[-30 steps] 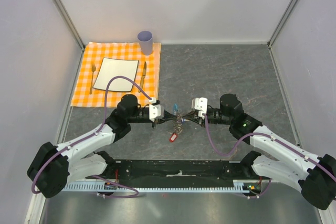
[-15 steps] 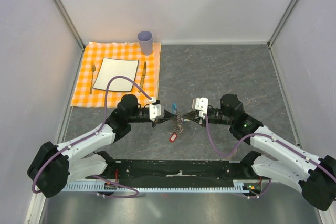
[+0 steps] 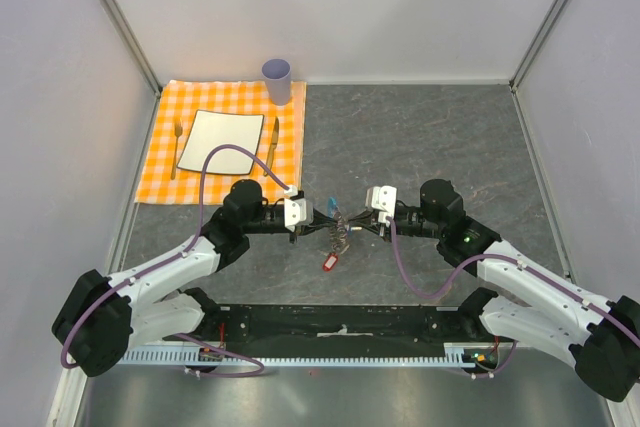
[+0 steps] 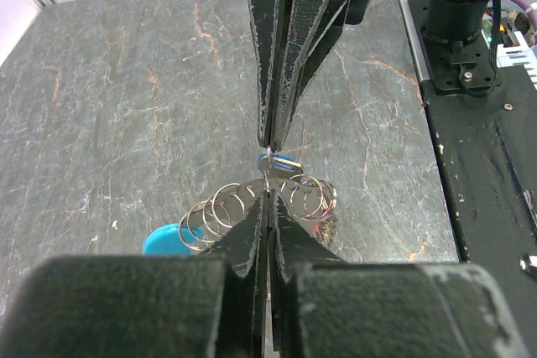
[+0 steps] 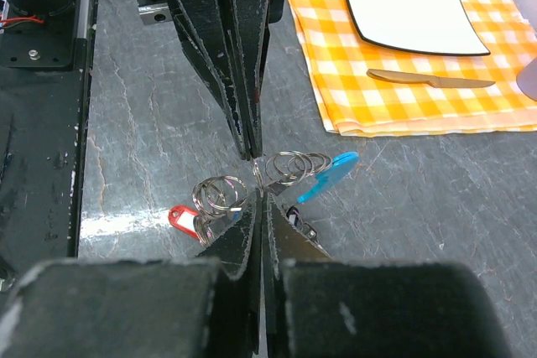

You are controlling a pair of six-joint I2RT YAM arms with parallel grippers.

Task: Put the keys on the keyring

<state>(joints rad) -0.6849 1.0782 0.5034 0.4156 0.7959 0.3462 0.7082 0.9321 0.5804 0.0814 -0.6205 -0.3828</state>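
Hands met tip to tip over the grey worktop (image 3: pixel 430 137) in the top view. The left hand (image 3: pixel 320 218) and the right hand (image 3: pixel 357 226) were both clenched on the keyring (image 3: pixel 340 230), with a red-tagged key (image 3: pixel 328 261) just below it. A checked mat (image 3: pixel 165 172) with a plate (image 3: pixel 222 140) and a cup (image 3: pixel 277 79) lay well apart.

From the left wrist, the left hand (image 4: pixel 268 194) pinched a silver loop of the keyring (image 4: pixel 222 207). The right hand (image 4: pixel 270 142) gripped the same loop from the far side, beside a blue tag (image 4: pixel 284 159). The cyan clasp (image 4: pixel 166 241) sat low left.

From the right wrist, the right hand (image 5: pixel 258 192) and the left hand (image 5: pixel 250 153) nipped the loops (image 5: pixel 294 163) between them. The clasp (image 5: pixel 331 175) was at the right and the red tag (image 5: pixel 179 217) at the left.
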